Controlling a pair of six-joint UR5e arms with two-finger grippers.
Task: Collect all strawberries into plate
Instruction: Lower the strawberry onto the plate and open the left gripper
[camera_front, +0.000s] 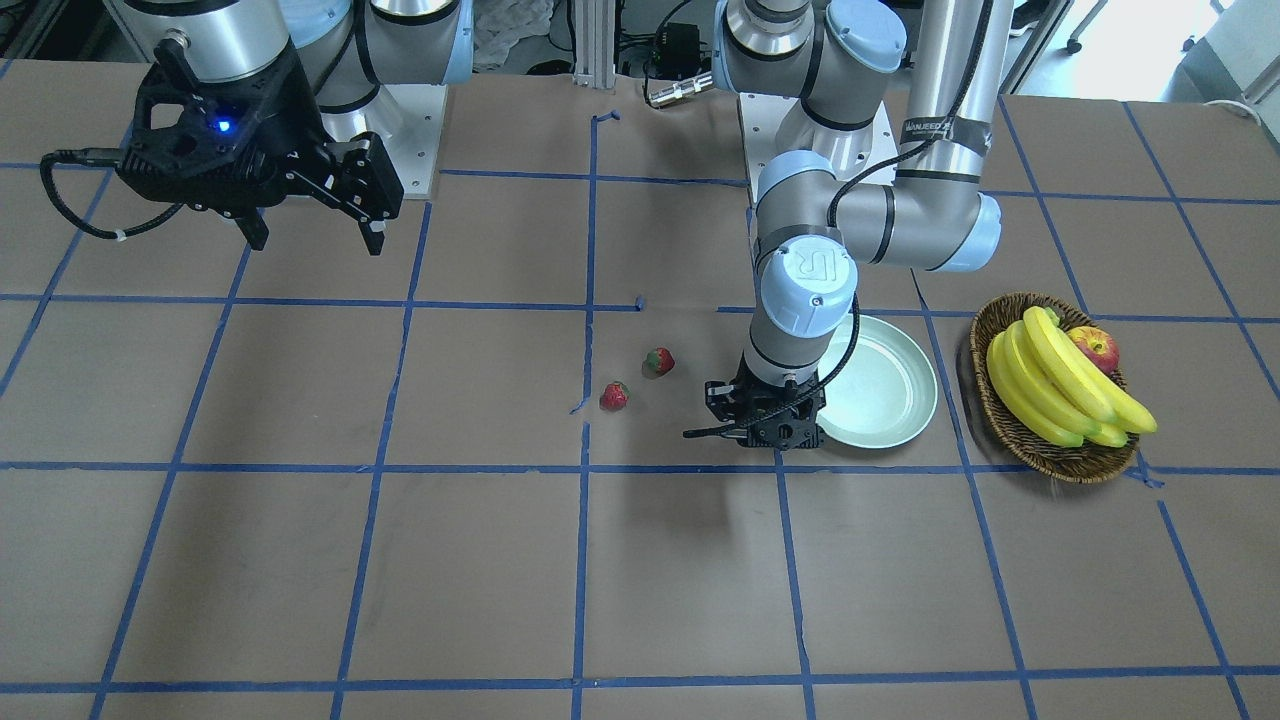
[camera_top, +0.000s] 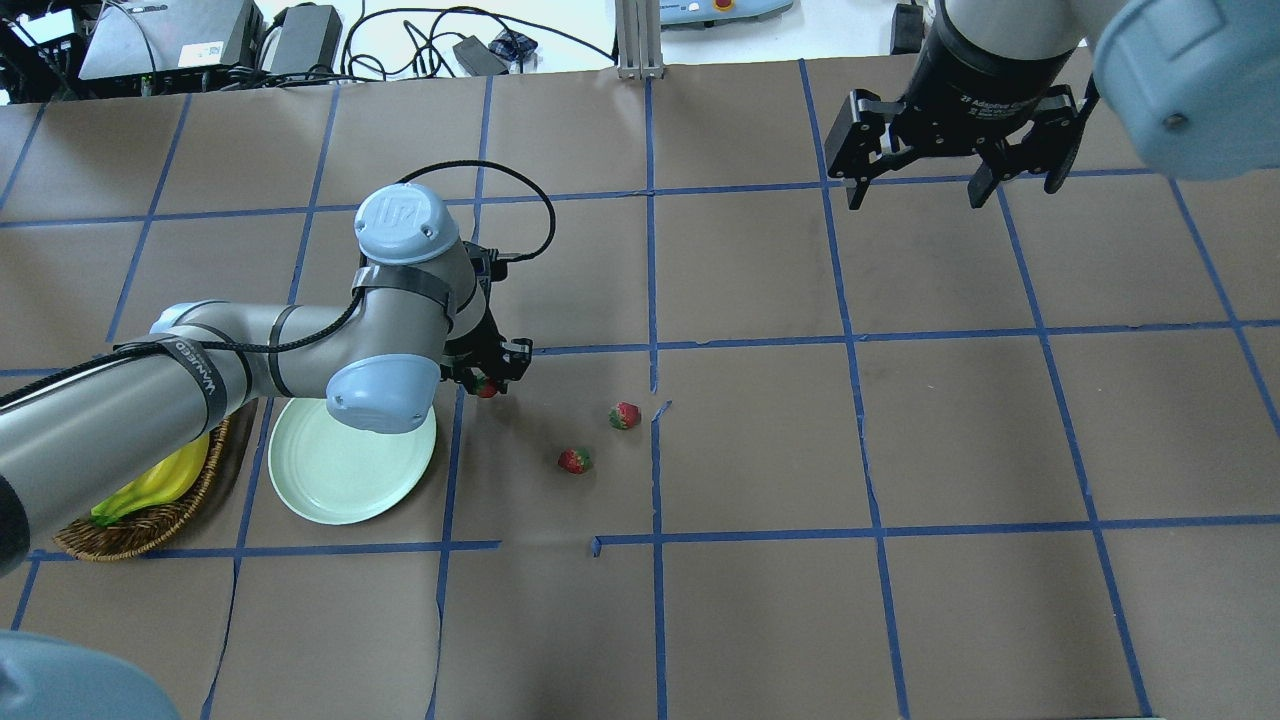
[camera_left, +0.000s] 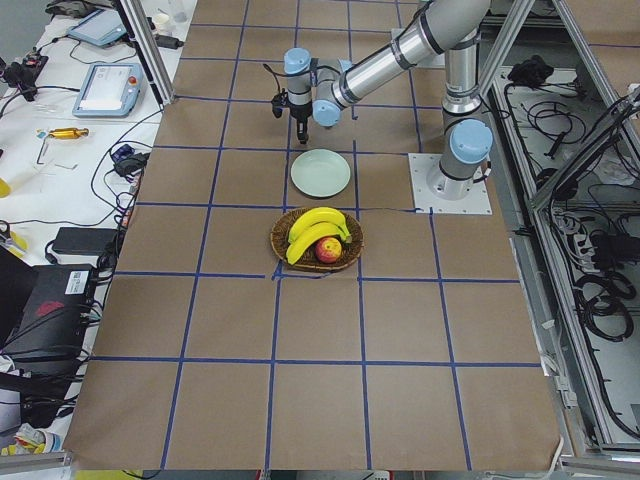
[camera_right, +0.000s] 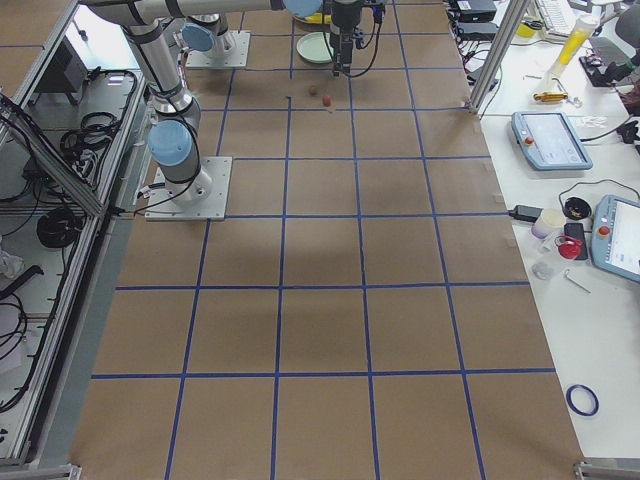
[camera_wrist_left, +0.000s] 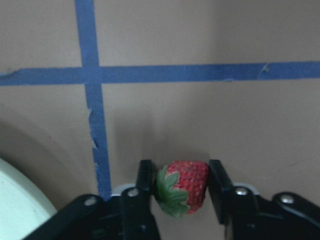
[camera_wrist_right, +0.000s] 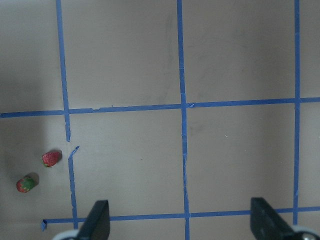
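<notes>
My left gripper (camera_top: 487, 378) is shut on one strawberry (camera_wrist_left: 182, 187), held between both fingers low over the table, just beside the rim of the pale mint-green plate (camera_top: 345, 480). The plate's edge shows at the lower left of the left wrist view (camera_wrist_left: 20, 215). Two more strawberries (camera_top: 624, 415) (camera_top: 574, 460) lie on the brown paper to the right of the plate; they also show in the front view (camera_front: 658, 361) (camera_front: 614, 396). My right gripper (camera_top: 915, 195) is open and empty, raised high over the far right of the table.
A brown wicker basket (camera_front: 1050, 450) with bananas (camera_front: 1060, 385) and a red-yellow apple (camera_front: 1095, 348) stands beside the plate, on the side away from the strawberries. Blue tape lines grid the brown table cover.
</notes>
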